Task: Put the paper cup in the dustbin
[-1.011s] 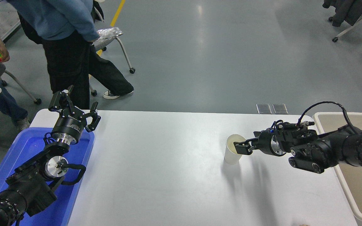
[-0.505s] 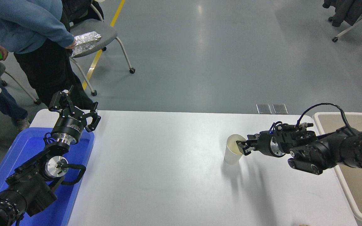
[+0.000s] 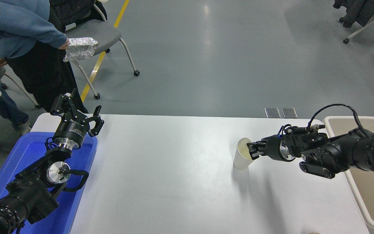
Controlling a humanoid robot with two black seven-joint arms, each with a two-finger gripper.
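The white paper cup (image 3: 241, 157) is on the white table right of centre, tilted with its mouth leaning towards the right. My right gripper (image 3: 251, 150) comes in from the right and is shut on the cup's right rim, one finger inside the mouth. The beige dustbin (image 3: 339, 121) stands at the table's right edge, behind and under my right arm. My left gripper (image 3: 76, 109) is open and parked at the far left, above the blue tray.
A bright blue tray (image 3: 28, 152) lies at the table's left edge under my left arm. A person in a blue top stands at the far left holding a crinkled silver foil bag (image 3: 80, 48) near a grey chair (image 3: 93, 32).
My right gripper closed on the cup's rim and pulled slightly right, tilting the cup. The person at the far left shifted left with the foil bag. The left arm has not moved.
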